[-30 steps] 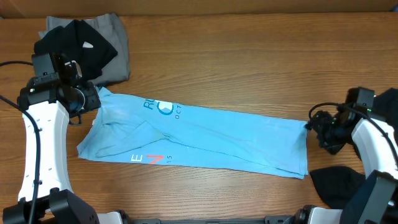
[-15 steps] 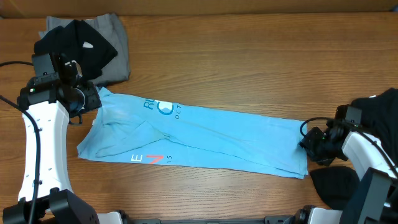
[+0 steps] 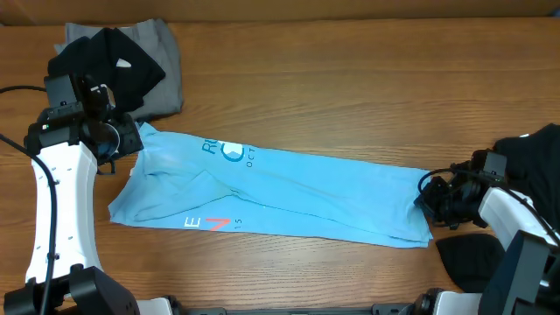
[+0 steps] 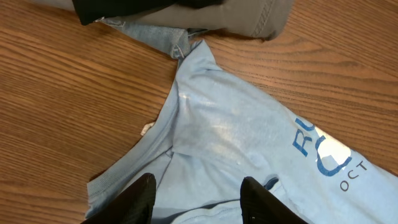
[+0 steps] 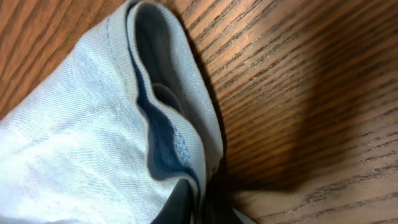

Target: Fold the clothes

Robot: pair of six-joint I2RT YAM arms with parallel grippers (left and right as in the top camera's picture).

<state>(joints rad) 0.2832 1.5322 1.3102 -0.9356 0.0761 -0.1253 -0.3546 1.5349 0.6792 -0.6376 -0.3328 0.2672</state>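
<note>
Pinching the T-shirt hem: the right gripper is pressing its fingers together on the folded hem edge. In the right wrist view the cloth is running straight down into the closed tips, and bare wood is showing just beside it.

The left gripper is keeping its fingers spread. The two tips are standing apart over the collar end and light blue fabric is showing flat between them. The tips are not touching the cloth.

The T-shirt is lying folded into a long band across the middle of the worktop, running from the left side down toward the right edge. The collar end is sitting under the left gripper and the hem end is sitting in the right gripper. Coral-red lettering is showing on the flap toward the front edge, and a blue and white print is showing toward the back.

A grey garment is lying at the back left corner with a black garment lying on top of it. A pale blue piece is poking out from under that pile, touching the T-shirt's tip. More black cloth is sitting at the right edge behind the right arm.
</note>
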